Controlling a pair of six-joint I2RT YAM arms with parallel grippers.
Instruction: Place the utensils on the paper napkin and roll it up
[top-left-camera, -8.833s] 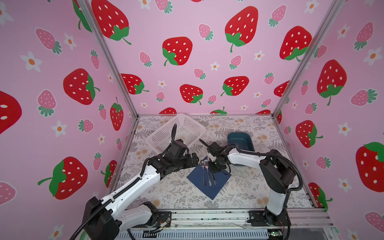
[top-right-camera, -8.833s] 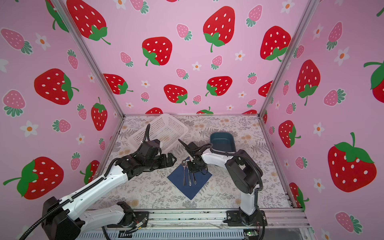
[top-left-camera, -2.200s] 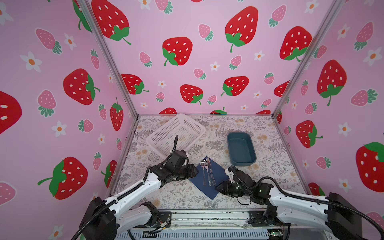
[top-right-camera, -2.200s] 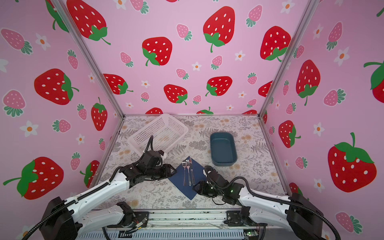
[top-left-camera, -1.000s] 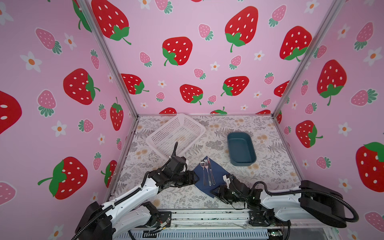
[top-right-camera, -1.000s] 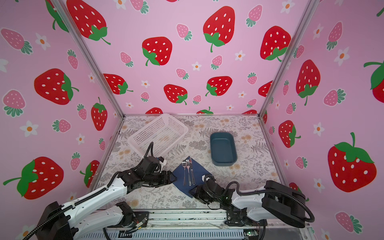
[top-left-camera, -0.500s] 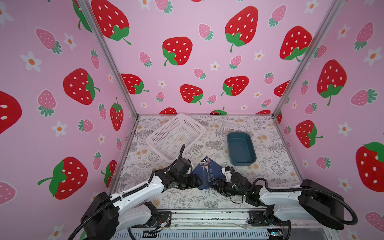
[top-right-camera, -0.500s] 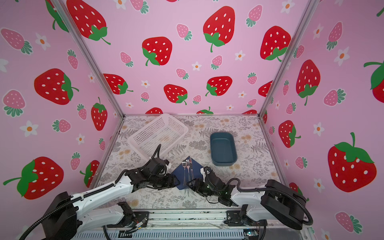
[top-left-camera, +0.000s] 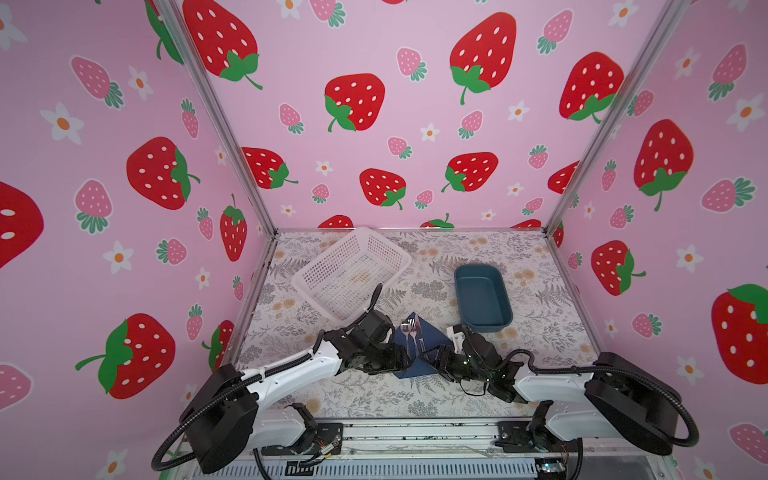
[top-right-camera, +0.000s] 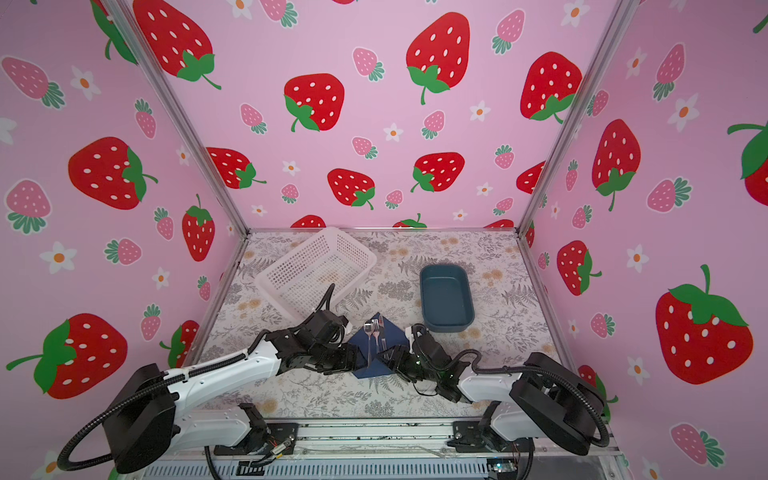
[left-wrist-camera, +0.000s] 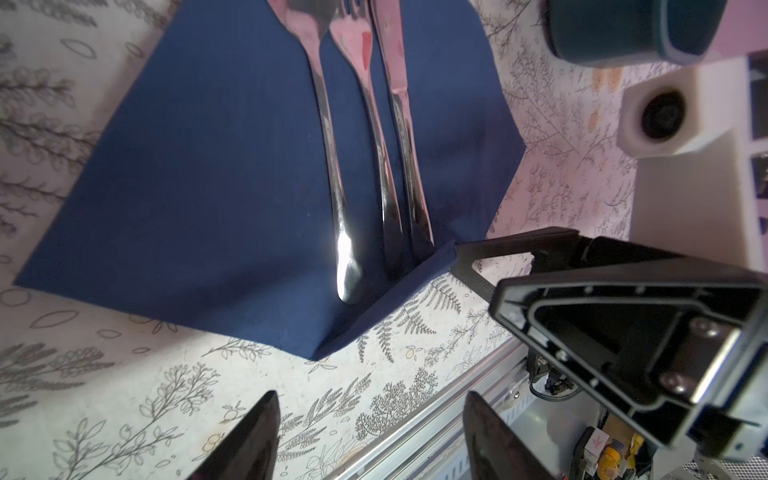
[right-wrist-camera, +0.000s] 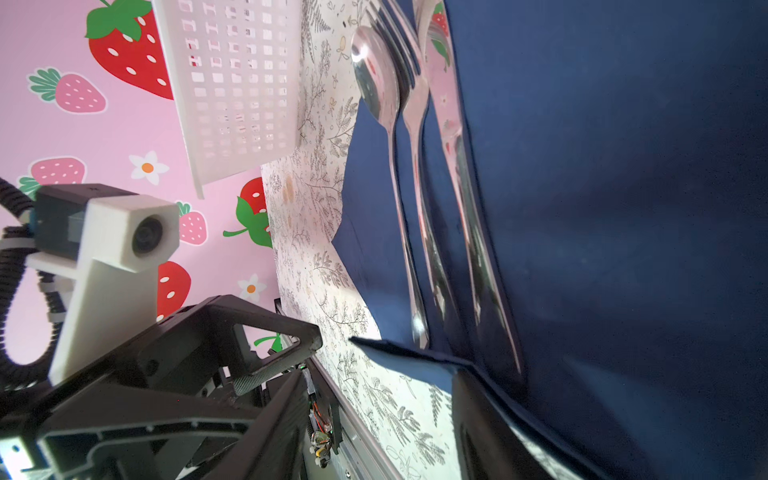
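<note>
Far left and toward the back, I see the basket (top-left-camera: 345, 270) sitting on the table (top-left-camera: 540, 332). My left arm reaches in low from the near-left. The left gripper (left-wrist-camera: 370, 440) hangs just short of the napkin's near corner with its jaws spread wide over bare tablecloth.

The napkin (top-left-camera: 435, 340) lies in the middle, set as a diamond in both top views. It carries the spoon (left-wrist-camera: 328, 158), the fork (left-wrist-camera: 374, 137) and the knife (left-wrist-camera: 399, 104). They lie close together side by side in that order, with their heads toward the back wall and their handles toward me.

Just past the handle ends, the napkin's near-right edge stands up off the table as a flap. The right gripper (top-left-camera: 434, 358) is at that flap. One of its fingers (right-wrist-camera: 478, 415) is tucked beneath the raised paper, and the sheet hides the rest. I cannot tell whether the right gripper pinches the napkin or only props it.

Right of all this and further back, the tray (top-left-camera: 484, 327) stands apart from the napkin.
</note>
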